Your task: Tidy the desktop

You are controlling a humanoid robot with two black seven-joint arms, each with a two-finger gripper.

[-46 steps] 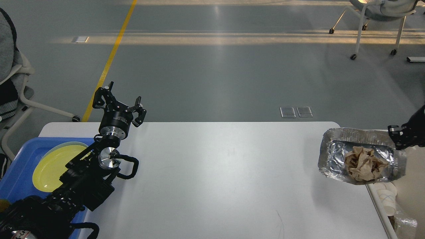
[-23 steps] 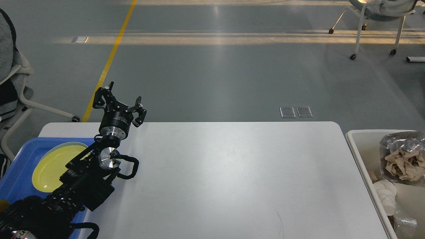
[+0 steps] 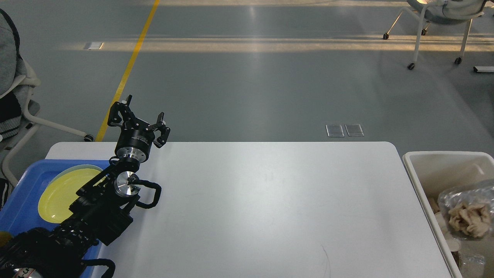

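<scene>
Bright, sharp; sunlit floor streaks

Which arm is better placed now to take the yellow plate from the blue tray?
Left, probably: the left gripper, jaws open, sits just beyond the yellow plate in the blue tray. The right arm is not in view.

Black arm, silver joint caps.

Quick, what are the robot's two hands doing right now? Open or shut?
Left gripper: open, holding nothing, raised by the large white desktop's far edge.
Right gripper: not in view.
</scene>
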